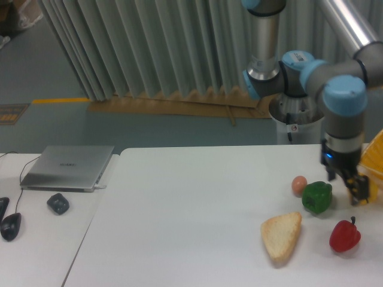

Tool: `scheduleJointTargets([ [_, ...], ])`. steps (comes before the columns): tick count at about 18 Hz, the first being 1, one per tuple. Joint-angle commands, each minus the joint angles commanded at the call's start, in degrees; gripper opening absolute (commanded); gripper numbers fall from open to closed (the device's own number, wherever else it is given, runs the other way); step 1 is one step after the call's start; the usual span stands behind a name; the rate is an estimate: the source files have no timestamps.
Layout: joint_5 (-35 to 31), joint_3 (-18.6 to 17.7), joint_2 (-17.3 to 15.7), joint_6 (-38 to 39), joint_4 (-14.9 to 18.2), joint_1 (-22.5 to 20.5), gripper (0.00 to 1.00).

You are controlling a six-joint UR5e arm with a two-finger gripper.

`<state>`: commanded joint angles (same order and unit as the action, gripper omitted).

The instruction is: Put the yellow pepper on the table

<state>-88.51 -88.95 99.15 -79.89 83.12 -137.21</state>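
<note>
White table (179, 203), hand (359, 190) raised — yellow pepper (370, 192) (barely visible) beside fingers, grip unclear

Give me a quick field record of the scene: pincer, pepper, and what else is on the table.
pincer: raised at the table's right edge, just right of the green pepper; open or shut not clear
yellow pepper: only a sliver of yellow shows at the fingers; whether it is gripped cannot be told
table: white, large
green pepper: on table
red pepper: front right, dark stem up
bread slice: front of green pepper
egg: left of green pepper
side desk: laptop, mouse
</note>
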Motion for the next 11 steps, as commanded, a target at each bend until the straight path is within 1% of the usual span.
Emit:
scheduleJointTargets([
  [1,0.35,0.61,-1.14,0.09,3.94,1.49,1.00],
  [3,1.23,1.76,-1.85,0.26,8.01,2.29,1.00],
  [4,1.84,1.76,-2.29,0.35,9.16,2.55,1.00],
  [6,2.20,1.68,-3.08,0.44,10.04,2.91,1.00],
  [8,1.94,1.59,-3.17,0.79,11.88,3.61,1.00],
  [11,1.85,1.24,-3.26,0.88,12.24,3.79,1.00],
])
